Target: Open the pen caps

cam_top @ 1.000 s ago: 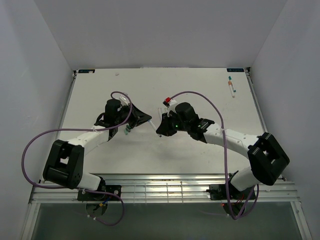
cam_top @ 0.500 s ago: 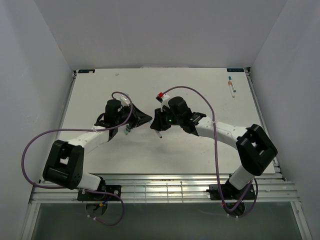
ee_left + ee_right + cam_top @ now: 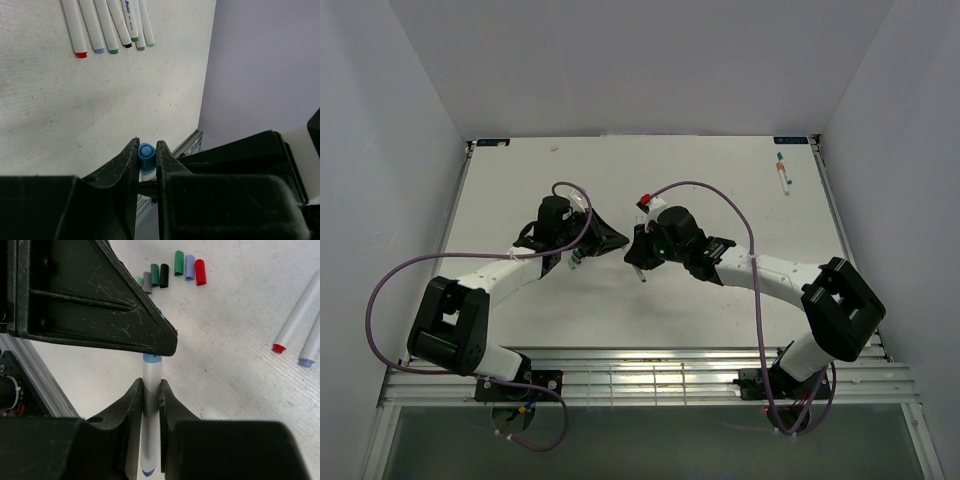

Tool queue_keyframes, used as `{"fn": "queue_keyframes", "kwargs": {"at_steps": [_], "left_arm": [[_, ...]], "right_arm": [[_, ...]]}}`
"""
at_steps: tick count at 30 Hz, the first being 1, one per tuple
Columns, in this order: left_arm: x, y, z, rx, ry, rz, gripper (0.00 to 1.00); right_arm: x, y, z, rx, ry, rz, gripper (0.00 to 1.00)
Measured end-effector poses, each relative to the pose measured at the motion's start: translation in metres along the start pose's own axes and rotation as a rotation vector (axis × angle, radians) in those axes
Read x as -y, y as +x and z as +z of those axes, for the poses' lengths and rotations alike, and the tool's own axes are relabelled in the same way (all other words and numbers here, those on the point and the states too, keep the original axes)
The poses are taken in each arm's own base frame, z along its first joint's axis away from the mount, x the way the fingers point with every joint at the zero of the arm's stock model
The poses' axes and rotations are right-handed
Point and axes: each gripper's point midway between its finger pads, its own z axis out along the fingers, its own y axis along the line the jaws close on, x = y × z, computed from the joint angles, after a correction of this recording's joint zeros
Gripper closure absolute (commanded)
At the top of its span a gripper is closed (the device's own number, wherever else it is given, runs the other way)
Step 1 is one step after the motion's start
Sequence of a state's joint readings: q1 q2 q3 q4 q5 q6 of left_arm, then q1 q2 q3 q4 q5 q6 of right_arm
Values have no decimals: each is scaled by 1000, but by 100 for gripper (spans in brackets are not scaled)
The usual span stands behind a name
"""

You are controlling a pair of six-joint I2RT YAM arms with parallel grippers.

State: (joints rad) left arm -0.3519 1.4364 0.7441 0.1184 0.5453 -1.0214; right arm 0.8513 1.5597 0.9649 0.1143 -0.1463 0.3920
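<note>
Right wrist view is showing the right claw [image 3: 150, 390] clamping a white pen barrel [image 3: 150, 374] while the left claw [image 3: 146, 149] is pinching its blue cap [image 3: 146, 152], apparently not yet pulled free. Seven loose caps [image 3: 179, 263] are lying on the tabletop [image 3: 100, 110] near several uncapped pens [image 3: 107, 25], so most of the work is looking done.

Mid-table [image 3: 520, 190]: L gripper [image 3: 147, 150] and R gripper [image 3: 150, 390] meet tip to tip, a pen [image 3: 150, 420] between them, its cap [image 3: 146, 151] in L's jaws, barrel in R's. Row of pens [image 3: 107, 25] lies beside them; loose caps [image 3: 170, 272] in a row, apart. Two pens [image 3: 783, 172] nr far-right corner.
</note>
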Motion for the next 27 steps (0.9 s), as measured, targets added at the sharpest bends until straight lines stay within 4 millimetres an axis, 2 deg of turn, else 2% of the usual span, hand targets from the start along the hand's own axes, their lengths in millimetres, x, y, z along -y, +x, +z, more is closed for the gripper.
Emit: {"fn": "queue_keyframes", "kwargs": {"at_steps": [8,20,22,24,25,27], "left_arm": [[16,-12,-2,3,-6,45,100],[20,-12,-15,-38,42,60,100],[15,-59,-19,143,18,100,100],[4,-107,-33,316,-21,111,100],[-1,-125,-41,383,-39,115,100],[-5,-143,-48,460,-57,128,100]], "right_arm": [[-3,-14,-8,134,52,2,92],[-22,-15,-16,211,-45,72,92],[-39,23,-23,84,-139,91,92],[-59,62,-31,-47,-229,107,92],[-68,78,-35,-100,-272,115,92],[-77,94,-42,-166,-329,137,92]]}}
